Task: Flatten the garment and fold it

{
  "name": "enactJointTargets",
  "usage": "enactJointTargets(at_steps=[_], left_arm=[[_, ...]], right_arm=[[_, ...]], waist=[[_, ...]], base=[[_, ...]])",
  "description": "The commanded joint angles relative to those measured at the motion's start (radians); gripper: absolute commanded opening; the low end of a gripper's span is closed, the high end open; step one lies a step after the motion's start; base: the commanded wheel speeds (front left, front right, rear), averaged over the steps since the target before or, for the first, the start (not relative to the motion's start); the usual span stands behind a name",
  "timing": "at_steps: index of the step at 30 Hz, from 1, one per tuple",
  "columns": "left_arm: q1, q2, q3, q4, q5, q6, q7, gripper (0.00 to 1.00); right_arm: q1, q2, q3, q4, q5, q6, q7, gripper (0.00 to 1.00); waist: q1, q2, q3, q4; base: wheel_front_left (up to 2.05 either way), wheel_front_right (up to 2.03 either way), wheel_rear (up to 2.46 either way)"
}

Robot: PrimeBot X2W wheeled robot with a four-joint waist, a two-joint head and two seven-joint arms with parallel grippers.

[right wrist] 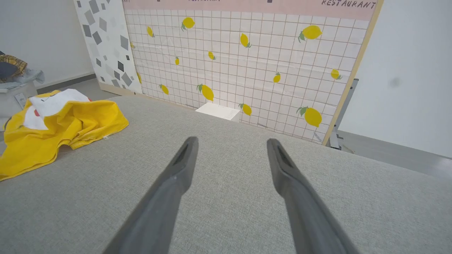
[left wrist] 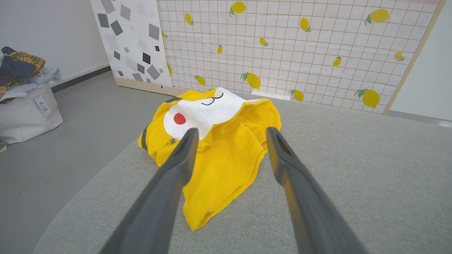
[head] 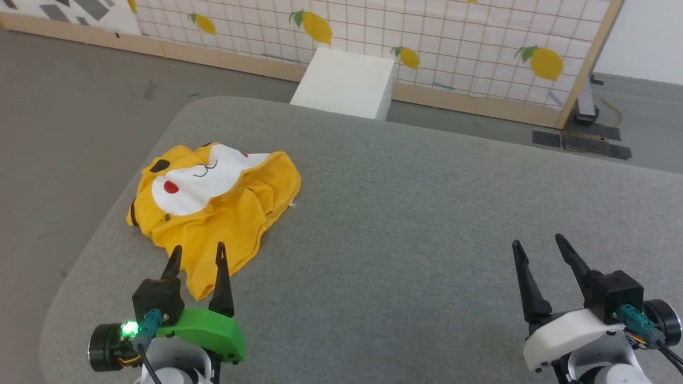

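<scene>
Garment [head: 213, 208] lies crumpled, face print up, at ten o'clock on the grey table [head: 427, 213], not yet flattened. Left gripper [head: 198, 247], fingers spread and empty, hovers by its near hem at seven o'clock, seemingly poised to catch an edge. Right gripper [head: 537, 239], likewise spread and empty, sits at five o'clock, well apart. On the floor, a white bag [left wrist: 28, 116] holds heaped clothes [left wrist: 21, 67].

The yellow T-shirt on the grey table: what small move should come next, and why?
Probably lower the left gripper onto the near corner of the crumpled bright yellow T-shirt and close; its open jaws point at that loose edge, while the right gripper hangs open over bare grey table.
</scene>
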Motion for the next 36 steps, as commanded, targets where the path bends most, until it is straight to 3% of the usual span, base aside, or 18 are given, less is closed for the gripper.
enactJointTargets(at_steps=[1,36], left_arm=[[-0.017,0.008,-0.003,0.006,-0.011,0.008,-0.009,1.00],[-0.029,0.025,-0.026,0.064,-0.080,0.050,-0.081,1.00]], right_arm=[[-0.011,0.001,-0.004,0.004,0.005,-0.001,-0.011,1.00],[-0.016,0.002,-0.007,0.027,0.023,-0.001,-0.060,1.00]], waist=[[0.0000,0.0000,0.002,0.014],[0.0000,0.0000,0.001,0.190]], base=[[0.00,0.00,0.00],[0.00,0.00,0.00]])
